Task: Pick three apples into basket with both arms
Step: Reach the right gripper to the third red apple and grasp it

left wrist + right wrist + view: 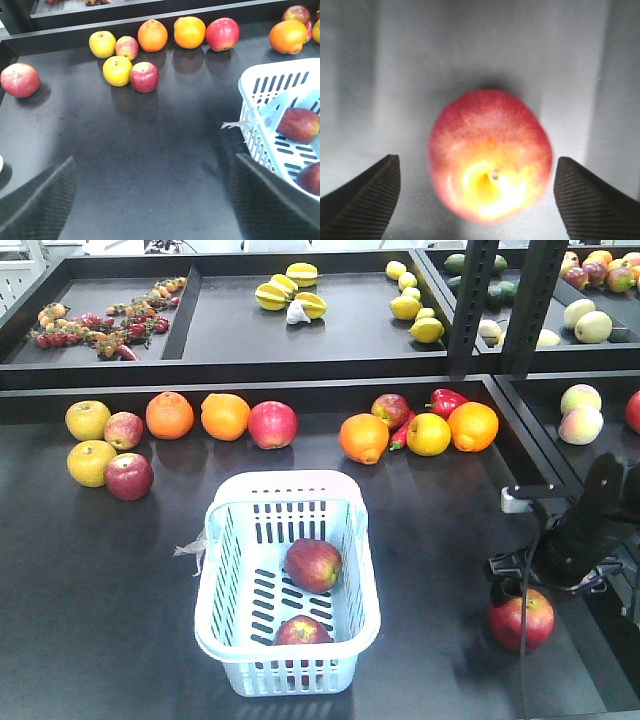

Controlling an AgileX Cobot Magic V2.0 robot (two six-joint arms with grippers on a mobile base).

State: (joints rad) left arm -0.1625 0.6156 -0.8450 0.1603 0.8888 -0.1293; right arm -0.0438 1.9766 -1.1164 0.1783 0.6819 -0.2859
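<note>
- Basket (pixel 215 595) sat near the centre of the dark table (pixel 90 580); two red apples (pixel 313 564) already lay inside, one farther and one nearer (pixel 303 631), so one more was judged to be needed.
- Third apple (pixel 521 619) rested on the table to the right of the basket, apart from it.
- Right pincer (pixel 477 200) hung directly above that apple, fingers (pixel 365 195) spread wide on either side, not touching the skin; stance read as lined up for a top grasp.
- Left pincer (pixel 150 200) was spread and empty over bare table left of the basket, probably parked clear of the right arm.
- Row of oranges (pixel 170 415) and yellow apples (pixel 88 420) lay along the far edge, not task items.
- Writing or brand marks: none legible on basket, fruit or arms.
</note>
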